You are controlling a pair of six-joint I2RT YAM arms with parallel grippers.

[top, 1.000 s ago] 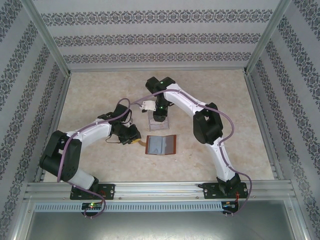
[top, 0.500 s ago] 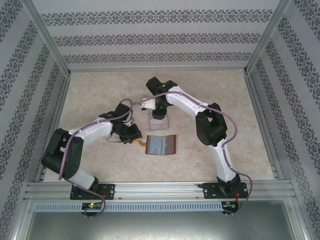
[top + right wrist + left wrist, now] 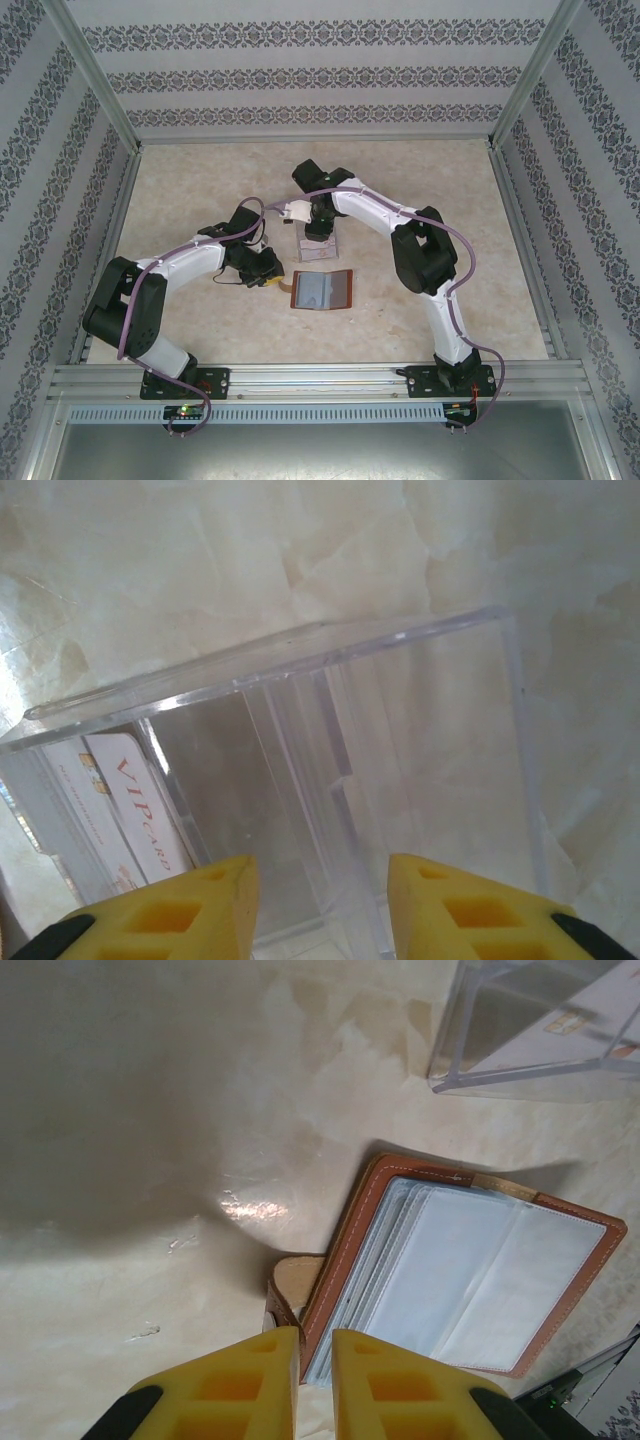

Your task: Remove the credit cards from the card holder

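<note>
The reddish-brown card holder [image 3: 322,290] lies open on the table, its grey-blue pockets [image 3: 480,1270] facing up. My left gripper [image 3: 275,283] is part open around its left leather edge beside the strap tab [image 3: 290,1280], and the cover runs in between the yellow fingers [image 3: 250,1380]. My right gripper [image 3: 322,875] hangs open over a clear plastic tray [image 3: 300,640] with nothing between its fingers. White credit cards with red lettering [image 3: 125,815] stand in the tray's left compartment. Whether cards sit in the holder's pockets I cannot tell.
The clear tray [image 3: 318,245] stands just behind the card holder, under the right wrist. Bare marble-patterned table [image 3: 440,180] spreads to either side, bounded by patterned walls and a metal rail [image 3: 320,375] at the near edge.
The right gripper's jaws have spread wider over the tray, and the right arm's elbow has shifted slightly right. The left arm and card holder have not moved.
</note>
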